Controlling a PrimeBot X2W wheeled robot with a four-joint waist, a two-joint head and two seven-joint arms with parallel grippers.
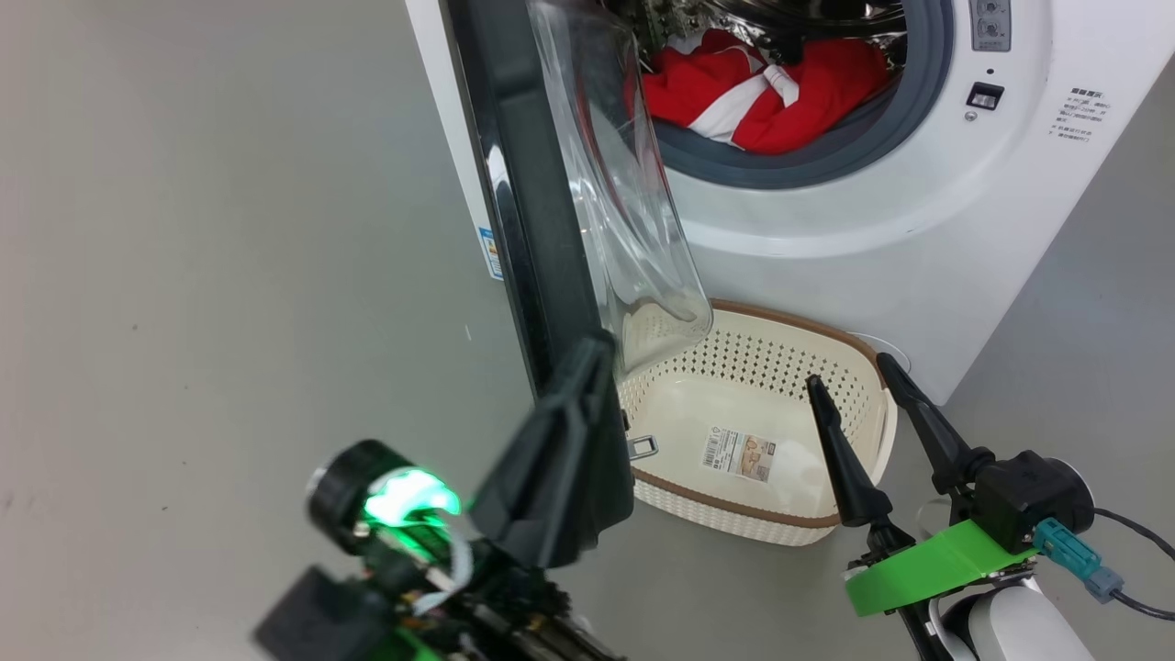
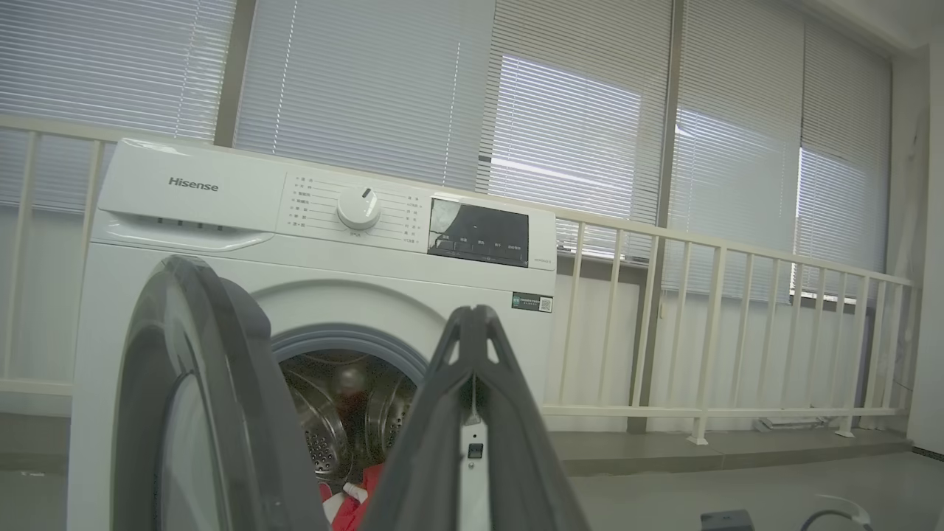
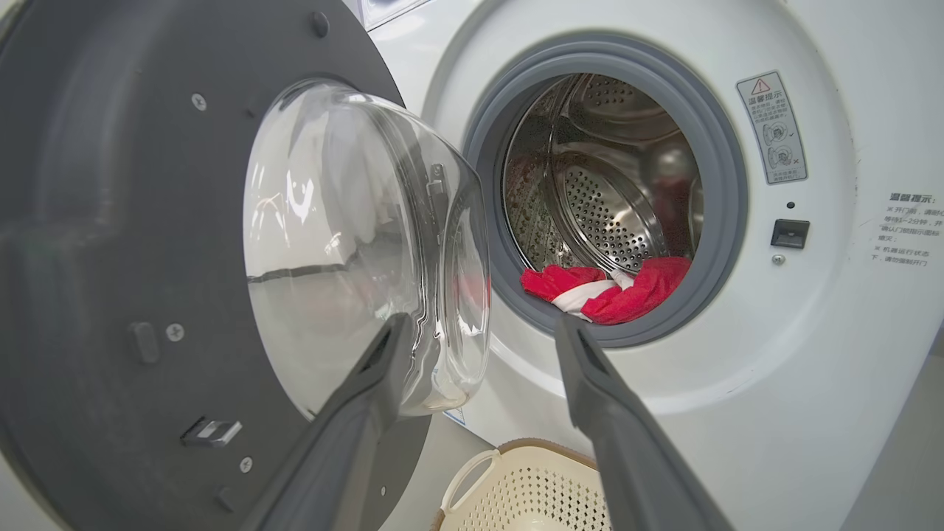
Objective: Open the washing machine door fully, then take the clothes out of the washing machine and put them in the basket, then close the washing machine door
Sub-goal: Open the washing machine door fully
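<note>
door (image 1: 537, 229): swung out
clothes (image 1: 826, 92): inside washing machine (image 1: 918, 229)
basket (image 1: 734, 523): at machine's foot
left gripper (image 1: 587, 367): closed, empty
right gripper (image 1: 849, 371): spread, empty

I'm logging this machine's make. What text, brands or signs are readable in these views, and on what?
"Hisense": washing machine, upper left of its front.
Dial legends: too small.
Warning sticker with red triangle: too small.
Printed notice right of the opening: too small.
Barcode sticker in the basket: too small.
</note>
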